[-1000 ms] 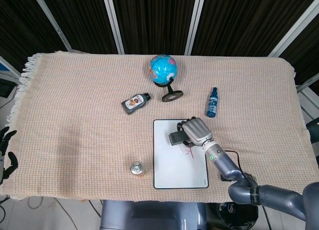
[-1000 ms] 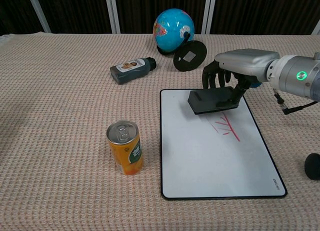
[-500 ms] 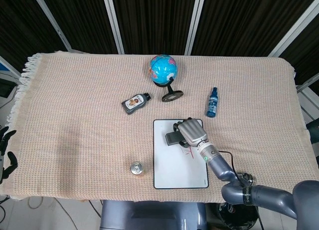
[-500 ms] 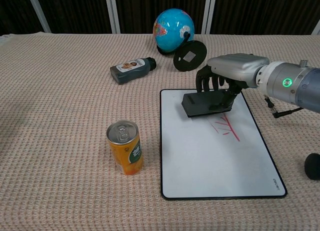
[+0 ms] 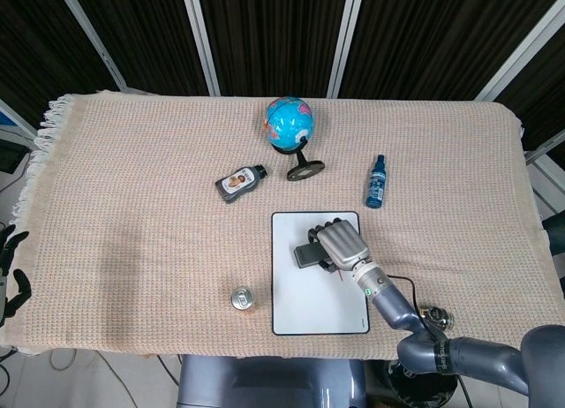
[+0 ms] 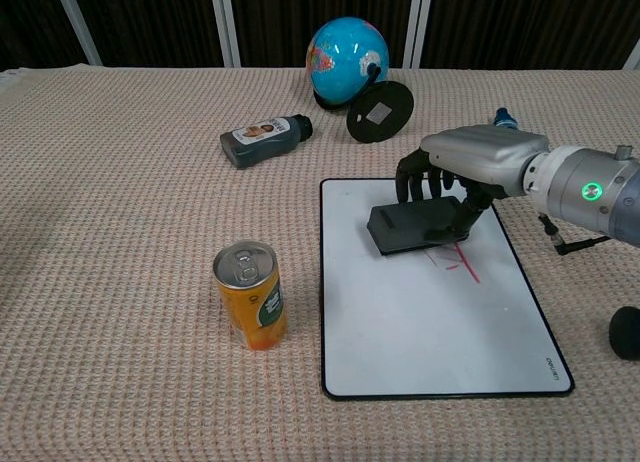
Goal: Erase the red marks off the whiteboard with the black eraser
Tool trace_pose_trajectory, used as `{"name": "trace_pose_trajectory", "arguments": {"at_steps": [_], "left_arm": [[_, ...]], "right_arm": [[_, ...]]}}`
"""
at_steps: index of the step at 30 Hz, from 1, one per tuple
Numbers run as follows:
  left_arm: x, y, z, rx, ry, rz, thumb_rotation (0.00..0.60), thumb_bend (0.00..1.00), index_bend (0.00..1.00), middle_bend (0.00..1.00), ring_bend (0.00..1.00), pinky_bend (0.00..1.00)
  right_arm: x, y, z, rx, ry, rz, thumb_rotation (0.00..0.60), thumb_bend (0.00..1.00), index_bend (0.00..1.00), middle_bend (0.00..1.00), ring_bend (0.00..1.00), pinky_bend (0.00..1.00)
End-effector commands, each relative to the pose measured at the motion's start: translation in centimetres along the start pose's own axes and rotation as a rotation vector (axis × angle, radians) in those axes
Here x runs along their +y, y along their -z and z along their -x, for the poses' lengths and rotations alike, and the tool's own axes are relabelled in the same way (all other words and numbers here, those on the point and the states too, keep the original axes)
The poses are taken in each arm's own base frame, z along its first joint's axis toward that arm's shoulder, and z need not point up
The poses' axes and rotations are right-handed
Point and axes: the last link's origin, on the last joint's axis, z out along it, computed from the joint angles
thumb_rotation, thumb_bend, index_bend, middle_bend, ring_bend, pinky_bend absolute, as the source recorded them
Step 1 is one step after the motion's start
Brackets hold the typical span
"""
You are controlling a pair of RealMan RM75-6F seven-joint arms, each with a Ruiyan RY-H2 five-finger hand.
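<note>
**Eraser sits over the top of the red marks; what remains lies toward the robot and to its right**

The red marks (image 6: 455, 264) show in the chest view as a few short strokes on the whiteboard (image 6: 400, 332), peeping out from under the near right edge of the black eraser (image 6: 415, 227). The eraser lies flat on the board's upper half, its long axis running across the board, left to right. The right hand (image 6: 470, 160) arches over it from the right, its fingers (image 6: 425, 180) curled down and clamped on the block's far and near sides. My judgement is that the wipe must go toward the board's near right quarter, where the strokes trail off. The left hand (image 5: 11, 271) hangs off the table's far left edge, well apart, fingers spread on nothing.

An orange drink can (image 6: 249, 294) stands just left of the board, clear of that path.
</note>
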Motion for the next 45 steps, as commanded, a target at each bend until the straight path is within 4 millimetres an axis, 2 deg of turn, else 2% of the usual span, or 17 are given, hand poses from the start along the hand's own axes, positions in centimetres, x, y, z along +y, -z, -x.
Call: {"name": "trace_pose_trajectory", "arguments": {"at_steps": [1,10,23,27,35,45], "left_arm": [[0.0,0.0,0.0,0.000,0.000,0.000,0.600,0.74,0.14,0.04,0.00,0.00],[0.0,0.0,0.0,-0.001,-0.001,0.000,0.600,0.74,0.14,0.04,0.00,0.00],[0.1,0.1,0.0,-0.001,-0.003,0.002,0.600,0.74,0.15,0.04,0.00,0.00],[0.1,0.1,0.0,0.001,-0.003,0.004,0.600,0.74,0.15,0.04,0.00,0.00],[0.1,0.1,0.0,0.000,-0.005,0.004,0.600,0.74,0.15,0.04,0.00,0.00],[0.1,0.1,0.0,0.000,-0.004,0.004,0.600,0.74,0.15,0.04,0.00,0.00]], "right_arm": [[0.1,0.3,0.2,-0.005,0.007,-0.002,0.600,0.39,0.55,0.55,0.52,0.38],[0.7,2.0,0.9,-0.020,0.019,-0.007,0.600,0.39,0.59,0.56,0.53,0.38],[1.4,6.4,2.3,-0.046,0.016,-0.027,0.600,0.39,0.60,0.56,0.53,0.38],[1.1,7.1,2.3,-0.040,0.006,-0.032,0.600,0.39,0.61,0.56,0.53,0.38],[0.5,6.7,2.5,-0.027,0.003,-0.038,0.600,0.40,0.61,0.55,0.53,0.38],[0.7,4.2,2.6,-0.009,-0.009,-0.005,0.600,0.40,0.61,0.56,0.53,0.38]]}}
